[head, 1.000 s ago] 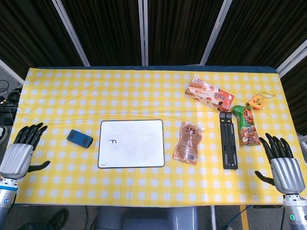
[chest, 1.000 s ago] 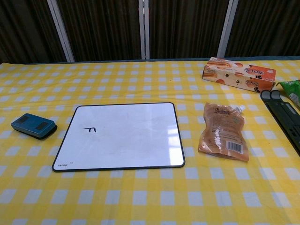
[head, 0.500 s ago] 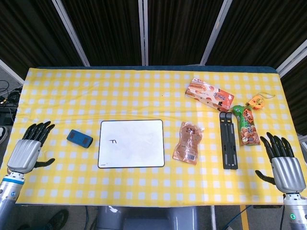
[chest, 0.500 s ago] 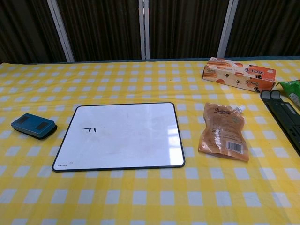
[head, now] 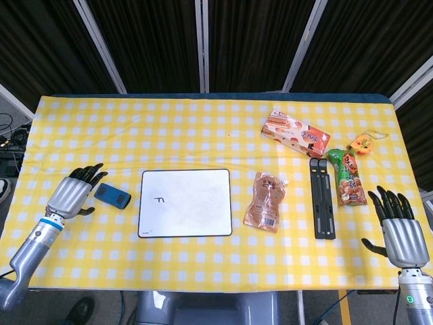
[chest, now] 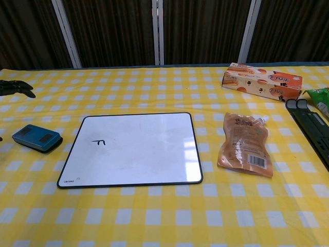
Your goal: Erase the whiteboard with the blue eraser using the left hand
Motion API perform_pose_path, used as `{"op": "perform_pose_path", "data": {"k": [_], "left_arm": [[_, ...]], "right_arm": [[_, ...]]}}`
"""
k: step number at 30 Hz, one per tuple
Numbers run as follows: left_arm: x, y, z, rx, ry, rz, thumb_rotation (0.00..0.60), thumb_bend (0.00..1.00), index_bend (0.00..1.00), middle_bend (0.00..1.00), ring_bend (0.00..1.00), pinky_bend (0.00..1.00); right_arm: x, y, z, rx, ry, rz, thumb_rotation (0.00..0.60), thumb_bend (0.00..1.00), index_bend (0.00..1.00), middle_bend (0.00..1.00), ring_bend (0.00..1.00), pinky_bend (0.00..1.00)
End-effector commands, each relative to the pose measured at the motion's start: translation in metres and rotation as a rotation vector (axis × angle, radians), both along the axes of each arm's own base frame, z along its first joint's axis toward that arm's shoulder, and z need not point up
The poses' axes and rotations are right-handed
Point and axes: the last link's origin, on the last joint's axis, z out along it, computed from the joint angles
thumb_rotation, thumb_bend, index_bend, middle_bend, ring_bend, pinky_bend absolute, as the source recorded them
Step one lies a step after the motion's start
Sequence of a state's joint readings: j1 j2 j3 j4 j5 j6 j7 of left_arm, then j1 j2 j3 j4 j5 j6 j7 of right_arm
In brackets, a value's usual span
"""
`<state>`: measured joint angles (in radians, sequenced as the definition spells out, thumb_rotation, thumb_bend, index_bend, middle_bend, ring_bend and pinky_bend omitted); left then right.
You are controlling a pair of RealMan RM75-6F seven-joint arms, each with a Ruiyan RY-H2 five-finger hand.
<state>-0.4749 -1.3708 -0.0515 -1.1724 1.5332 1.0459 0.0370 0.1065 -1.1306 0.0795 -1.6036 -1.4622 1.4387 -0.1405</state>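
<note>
A white whiteboard [head: 185, 202] [chest: 132, 149] with a black rim lies flat on the yellow checked cloth; a small black mark sits near its left side. The blue eraser [head: 112, 196] [chest: 36, 138] lies on the cloth just left of the board. My left hand [head: 72, 192] hovers close to the eraser's left end, fingers spread, holding nothing; only its dark fingertips [chest: 13, 87] reach into the chest view's left edge. Near the table's front right corner, my right hand [head: 399, 230] is open with fingers apart.
A brown pouch [head: 266, 201] lies right of the board. Beyond it are a black folding stand [head: 322, 198], a green snack bag [head: 347, 177], an orange box [head: 298, 134] and a small orange packet [head: 362, 143]. Dark panels stand behind the table.
My left hand has moved right and forward from the table's left edge until it sits beside the eraser. The right hand has barely shifted. Eraser and board have not moved.
</note>
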Motion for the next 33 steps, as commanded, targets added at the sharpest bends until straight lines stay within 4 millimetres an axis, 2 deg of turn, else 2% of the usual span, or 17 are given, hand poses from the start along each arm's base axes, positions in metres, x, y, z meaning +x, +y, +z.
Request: {"op": "perform_pose_path", "data": {"k": [1, 9, 15, 21, 27, 33], "left_arm": [[0.001, 0.008, -0.024, -0.071, 0.016, -0.058, 0.6, 0.21, 0.2, 0.08, 0.16, 0.23], [0.005, 0.017, -0.046, -0.12, 0.037, -0.103, 0.6, 0.22, 0.24, 0.1, 0.18, 0.25], [0.007, 0.021, -0.053, -0.119, 0.044, -0.095, 0.6, 0.23, 0.24, 0.1, 0.18, 0.25], [0.005, 0.023, -0.053, -0.114, 0.047, -0.08, 0.6, 0.23, 0.26, 0.13, 0.25, 0.35], [0.001, 0.024, -0.055, -0.113, 0.03, -0.056, 0.6, 0.24, 0.42, 0.27, 0.38, 0.48], [0.006, 0.024, -0.046, -0.09, -0.041, -0.057, 0.6, 0.25, 0.52, 0.35, 0.45, 0.53]], "right_arm": [[-0.002, -0.001, -0.001, -0.002, 0.005, -0.009, 0.6, 0.0, 0.01, 0.0, 0.0, 0.0], [-0.003, -0.001, -0.001, -0.009, 0.008, -0.015, 0.6, 0.0, 0.0, 0.0, 0.0, 0.0], [-0.004, -0.001, 0.0, -0.013, 0.006, -0.018, 0.6, 0.0, 0.0, 0.0, 0.0, 0.0], [-0.005, -0.001, 0.0, -0.013, 0.007, -0.019, 0.6, 0.0, 0.0, 0.0, 0.0, 0.0], [-0.005, -0.001, -0.002, -0.009, 0.007, -0.02, 0.6, 0.0, 0.0, 0.0, 0.0, 0.0], [-0.005, -0.001, -0.003, -0.008, 0.01, -0.016, 0.6, 0.0, 0.0, 0.0, 0.0, 0.0]]}}
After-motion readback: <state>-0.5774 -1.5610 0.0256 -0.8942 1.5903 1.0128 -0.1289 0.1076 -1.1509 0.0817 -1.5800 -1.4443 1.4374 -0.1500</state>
